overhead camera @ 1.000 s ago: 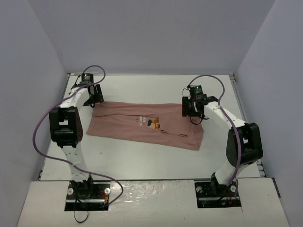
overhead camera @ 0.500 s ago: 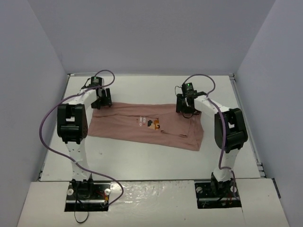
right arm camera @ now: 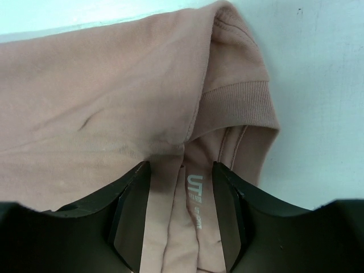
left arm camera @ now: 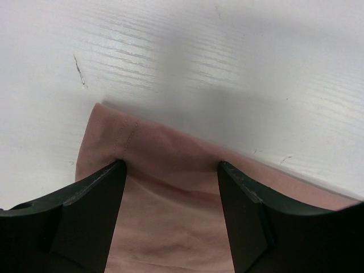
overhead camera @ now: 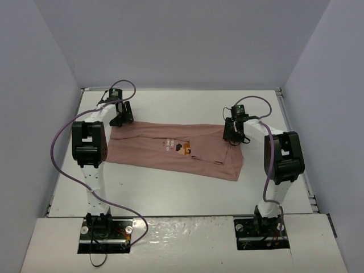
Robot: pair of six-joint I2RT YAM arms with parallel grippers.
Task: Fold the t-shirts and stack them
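Stretching white and faintly streaked as a table (overhead camera: 170, 187), scratched here and there on its far-left part. Carrying one dusty-pink t-shirt (overhead camera: 142, 151) — lying flat across the middle, folded into a long band, slanting slightly nearer toward the right. Showing a small orange-brown chest graphic (overhead camera: 182, 149) face up near the band's middle. Ending at the right in a ribbed collar (right arm camera: 236, 105) — and at the far left in a stitched hem corner (left arm camera: 114, 136), touching bare tabletop.

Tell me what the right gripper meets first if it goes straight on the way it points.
Probably the t-shirt, at the neck label beside the collar, which the open right gripper frames; how far off is unclear.
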